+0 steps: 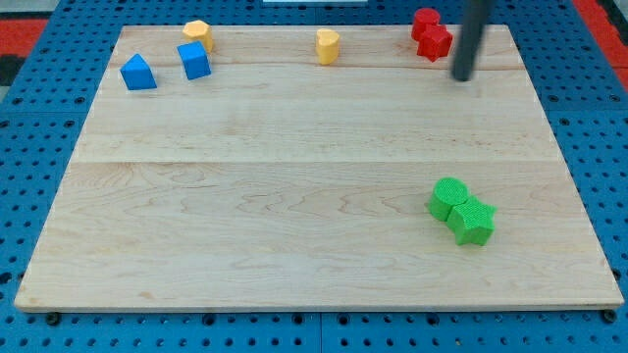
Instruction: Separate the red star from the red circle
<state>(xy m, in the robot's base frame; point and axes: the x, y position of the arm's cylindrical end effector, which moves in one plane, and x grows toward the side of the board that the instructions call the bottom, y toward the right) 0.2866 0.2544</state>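
The red circle (425, 20) and the red star (435, 42) sit touching each other at the view's top right of the wooden board (294, 196). The star lies just below and right of the circle. My tip (461, 76) is the lower end of the dark rod, which comes down from the view's top. It is just right of and below the red star, a small gap away, not touching it.
A yellow block (328, 45) is at the top centre. Another yellow block (198, 33), a blue cube (194, 60) and a blue triangular block (138, 73) are at the top left. A green circle (448, 196) and a green star (472, 221) touch at the lower right.
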